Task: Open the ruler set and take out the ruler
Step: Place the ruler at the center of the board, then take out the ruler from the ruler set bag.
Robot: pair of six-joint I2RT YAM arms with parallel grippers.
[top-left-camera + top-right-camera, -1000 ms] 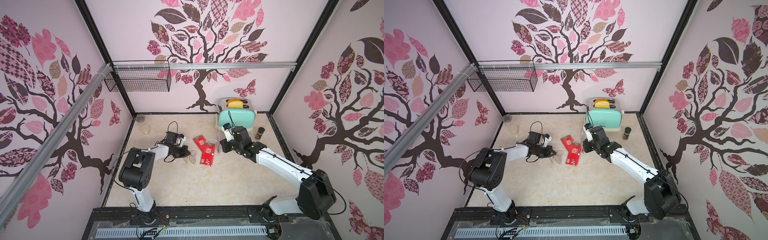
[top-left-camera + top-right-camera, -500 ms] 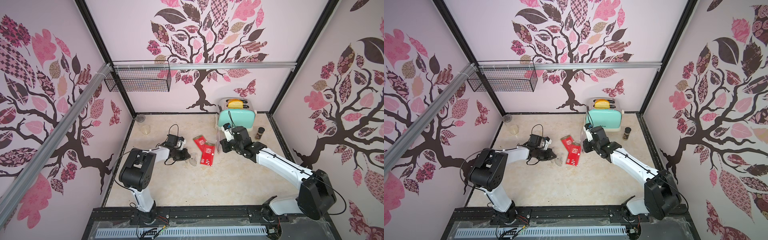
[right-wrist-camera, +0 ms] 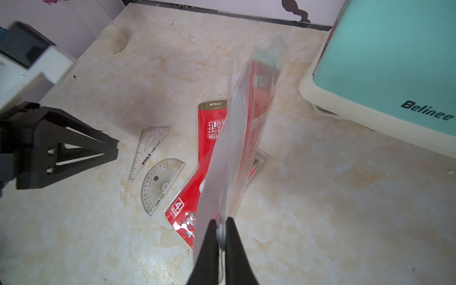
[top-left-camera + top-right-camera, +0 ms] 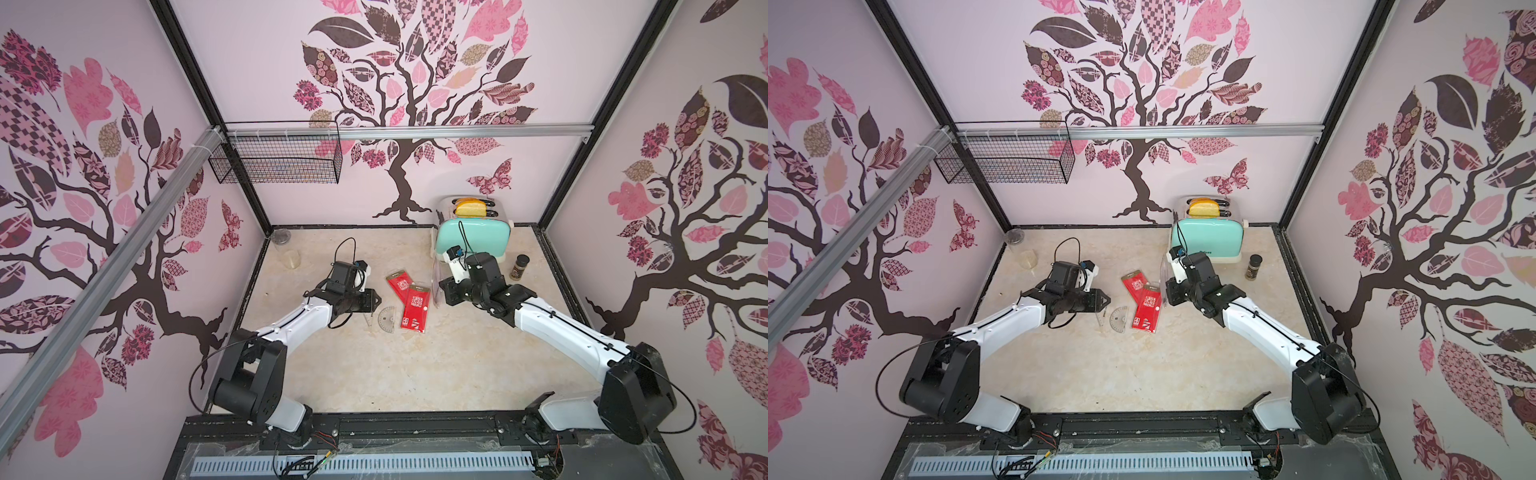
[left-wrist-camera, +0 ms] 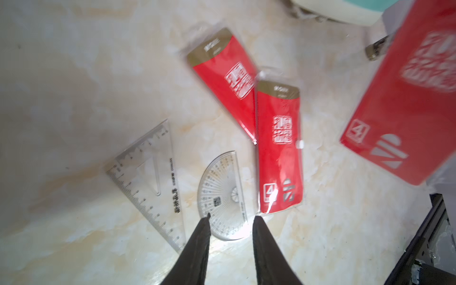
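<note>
Clear plastic with a red card inside: that's the ruler set [image 3: 237, 138], pinched at one edge in my right gripper [image 3: 221, 224], jaws clamped tight on it. The pouch stands on edge above the table [image 4: 415, 365], near the mint toaster [image 3: 394, 61]. My left gripper [image 5: 232, 218] hangs low with jaws apart, holding nothing, right over the protractor [image 5: 222, 195]. Just beside that lies the set square [image 5: 148, 177], flat on the marble. Two red packs [image 5: 278, 148] overlap on the protractor's other side.
</note>
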